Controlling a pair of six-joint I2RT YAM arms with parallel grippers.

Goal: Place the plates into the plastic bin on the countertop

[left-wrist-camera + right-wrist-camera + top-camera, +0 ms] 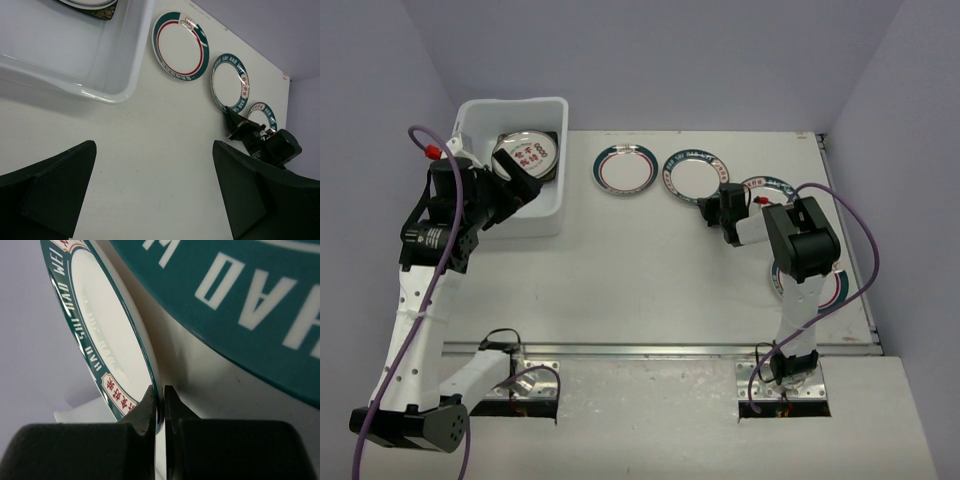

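Note:
The plastic bin (548, 205) stands at the back left and holds a round white plate with red markings (527, 153) on top of a dark plate. It also shows in the left wrist view (117, 60). My left gripper (523, 186) hovers by the bin's near right side, open and empty (155, 192). Three round teal-rimmed plates lie in a row on the countertop (640, 270): one with a red ring (625, 168), a middle one (690, 177), and a third (772, 188) partly under my right arm. My right gripper (713, 207) is shut on the middle plate's rim (161, 407).
Another teal-rimmed plate (825, 290) lies at the right, mostly hidden under my right arm. A metal strip (650, 350) runs along the near edge of the countertop. Purple walls close in the back and both sides.

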